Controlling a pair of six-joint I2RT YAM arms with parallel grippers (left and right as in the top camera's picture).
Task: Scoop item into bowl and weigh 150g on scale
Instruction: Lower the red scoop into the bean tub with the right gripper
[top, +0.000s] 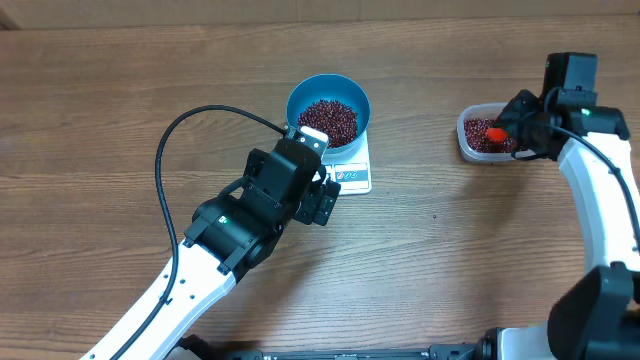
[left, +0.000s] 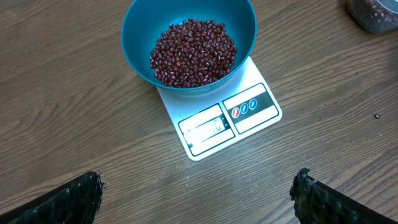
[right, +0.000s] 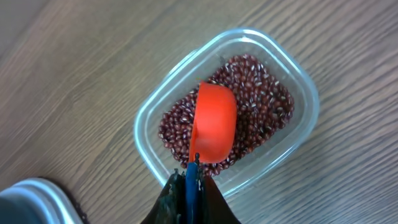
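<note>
Teal bowl (left: 138, 37), round and deep: stands on the far end of the scale (left: 205, 134), upper centre of the overhead frame. Contents: a heap of dark red beans (left: 193, 51) covering its bottom. The white scale's display and button strip stick out clear of the bowl toward the lower edge of the frame; the reading is too small to make out.

Clear plastic tub (right: 308, 106): at the right of the overhead frame, well apart from the bowl, holding more of the same beans.

Orange scoop (right: 214, 121): over the beans inside the tub, long axis running from the gripper up the right wrist frame. Whether it carries a load cannot be told.

Right gripper (right: 191, 180): closed narrow on the scoop's thin handle, directly above the tub.

Left gripper (left: 196, 186): spread wide, holding nothing, hovering over bare wooden worktop (top: 120, 90) just below the scale's display end.

Governing relation: the bowl lies to the left of the right gripper across open worktop in the overhead frame. The left arm is much the nearer to the bowl, but only the right arm has the scoop, so any further beans would probably have to be carried leftward from tub to bowl.
</note>
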